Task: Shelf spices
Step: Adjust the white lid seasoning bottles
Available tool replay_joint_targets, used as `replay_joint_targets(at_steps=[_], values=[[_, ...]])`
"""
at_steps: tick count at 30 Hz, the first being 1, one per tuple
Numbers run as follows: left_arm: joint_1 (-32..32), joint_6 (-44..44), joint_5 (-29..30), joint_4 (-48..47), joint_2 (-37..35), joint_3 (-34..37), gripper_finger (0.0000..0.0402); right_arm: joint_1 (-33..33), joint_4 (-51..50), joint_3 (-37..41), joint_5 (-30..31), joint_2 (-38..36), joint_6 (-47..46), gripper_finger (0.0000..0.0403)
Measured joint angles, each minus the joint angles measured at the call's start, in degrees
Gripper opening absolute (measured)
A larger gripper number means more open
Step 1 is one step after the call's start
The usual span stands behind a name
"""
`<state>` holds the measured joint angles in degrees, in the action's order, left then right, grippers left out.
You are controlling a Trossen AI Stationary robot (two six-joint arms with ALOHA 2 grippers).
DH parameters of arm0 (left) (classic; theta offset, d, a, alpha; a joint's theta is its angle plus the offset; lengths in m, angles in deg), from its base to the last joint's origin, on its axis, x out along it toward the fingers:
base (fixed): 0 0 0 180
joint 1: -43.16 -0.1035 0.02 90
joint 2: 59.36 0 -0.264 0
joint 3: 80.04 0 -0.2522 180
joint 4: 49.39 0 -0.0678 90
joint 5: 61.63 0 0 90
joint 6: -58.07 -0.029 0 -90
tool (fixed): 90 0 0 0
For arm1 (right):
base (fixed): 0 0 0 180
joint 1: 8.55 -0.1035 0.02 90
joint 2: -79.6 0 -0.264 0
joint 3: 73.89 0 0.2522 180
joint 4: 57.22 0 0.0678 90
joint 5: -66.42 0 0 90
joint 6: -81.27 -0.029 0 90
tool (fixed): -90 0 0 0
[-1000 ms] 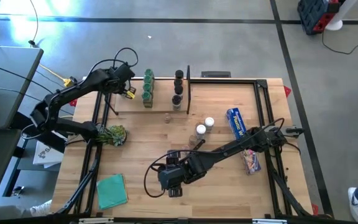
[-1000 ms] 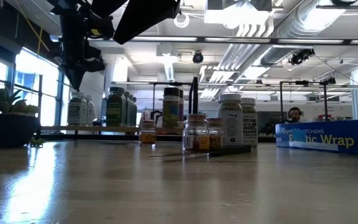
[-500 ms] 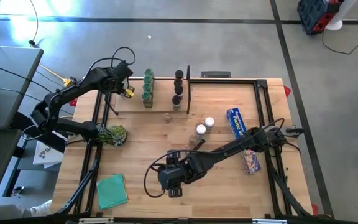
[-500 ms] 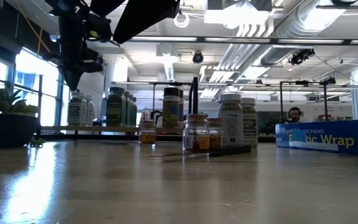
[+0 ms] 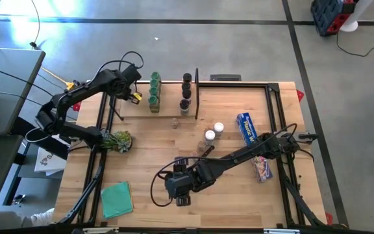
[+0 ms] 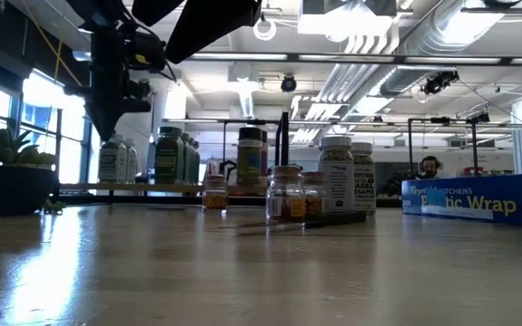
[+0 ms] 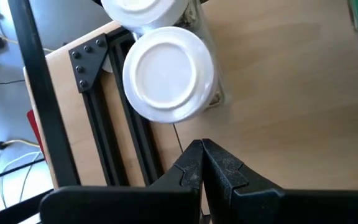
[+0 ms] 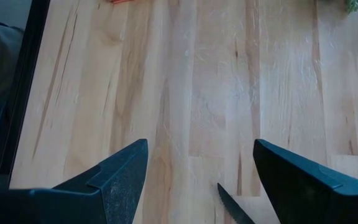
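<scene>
The left gripper [image 7: 202, 163] has its 2 fingers [image 7: 225, 168] pressed together with nothing between them. It hangs above the left end of the shelf [image 5: 167, 112], just beside a white-capped jar [image 7: 168, 73] that stands there with a second white-capped jar [image 7: 143, 10] touching it.

The shelf runs along the counter's [image 5: 154, 162] far edge, with a thin black rod [image 5: 196, 94] upright at its right end. On it a row of green-capped jars [image 5: 154, 93] stands near the left gripper, and a row of black-capped jars [image 5: 186, 94] stands just beside the rod.

The right gripper [image 8: 201, 171] holds its fingers [image 8: 120, 171] spread wide and empty, well above bare wood near the counter's front edge, about midway along it. A dark knife tip [image 8: 232, 205] lies between them on the counter.

More spices stand loose toward the middle of the counter: 2 white-capped jars [image 5: 213, 131] side by side, and small clear jars [image 6: 286, 193] with brownish contents close to them. A blue plastic wrap box [image 5: 246, 128] lies toward the right edge. A green cloth [image 5: 116, 199] lies at the front left corner, and a small plant [image 5: 117, 140] sits near the left edge.
</scene>
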<state>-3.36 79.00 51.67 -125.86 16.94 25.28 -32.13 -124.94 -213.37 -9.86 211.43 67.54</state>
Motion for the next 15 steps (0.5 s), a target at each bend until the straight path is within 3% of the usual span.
replay_joint_targets(at_steps=[15], values=[[-1.9, -1.7, 0.8, 2.2, 1.0, 0.0, 0.0, 0.0, -0.1, 0.0, 0.0, 0.0, 0.3, 0.0286]])
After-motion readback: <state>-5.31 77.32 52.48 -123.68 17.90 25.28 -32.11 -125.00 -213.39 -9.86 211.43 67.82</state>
